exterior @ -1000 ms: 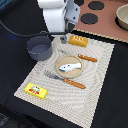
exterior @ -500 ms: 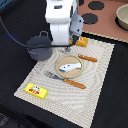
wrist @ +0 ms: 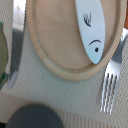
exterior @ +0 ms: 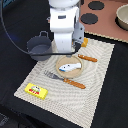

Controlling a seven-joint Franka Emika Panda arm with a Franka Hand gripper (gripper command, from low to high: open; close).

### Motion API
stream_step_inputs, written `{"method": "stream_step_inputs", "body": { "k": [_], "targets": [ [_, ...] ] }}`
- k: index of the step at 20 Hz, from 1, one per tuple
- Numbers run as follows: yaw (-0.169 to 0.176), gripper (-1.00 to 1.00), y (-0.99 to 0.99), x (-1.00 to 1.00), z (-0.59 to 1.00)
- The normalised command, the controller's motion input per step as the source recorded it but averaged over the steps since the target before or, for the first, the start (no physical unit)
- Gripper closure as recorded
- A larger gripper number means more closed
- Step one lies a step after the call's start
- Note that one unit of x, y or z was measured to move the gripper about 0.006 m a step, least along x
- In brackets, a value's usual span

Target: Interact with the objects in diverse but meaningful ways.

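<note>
My gripper hangs under the white wrist (exterior: 64,35), above the far edge of the round wooden plate (exterior: 75,74). Its fingers are hidden in the exterior view, so I cannot tell whether they are open. The white-blue fish (exterior: 67,66) lies on the plate and also shows in the wrist view (wrist: 91,27). The dark grey two-handled pot (exterior: 39,46) stands at the exterior view's left of the arm. The yellow red-marked packet (exterior: 36,90) lies at the mat's near left corner. An orange biscuit block (exterior: 84,42) peeks out behind the arm.
A fork with an orange handle (exterior: 65,79) lies in front of the plate, and a knife with an orange handle (exterior: 87,58) lies beside it. A pink stove top with black burners (exterior: 91,19) and a bowl (exterior: 123,16) are at the back. A dark blurred shape (wrist: 34,118) fills one edge of the wrist view.
The arm has moved forward and down, from the back of the mat to just above the plate. It now covers most of the biscuit block. The objects have not moved.
</note>
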Motion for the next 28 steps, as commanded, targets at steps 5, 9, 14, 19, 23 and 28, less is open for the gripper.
{"method": "stream_step_inputs", "body": {
  "k": [5, 9, 14, 19, 23, 28],
  "targets": [
    [0.103, -1.0, -0.19, 0.32, 0.0],
    [0.124, -1.0, -0.1, 0.29, 0.0],
    [0.117, -1.0, -0.05, 0.23, 0.0],
    [0.056, -1.0, -0.2, 0.53, 0.0],
    [0.041, -1.0, -0.18, 0.47, 0.0],
    [0.03, -1.0, -0.21, 0.39, -0.01]
  ]
}}
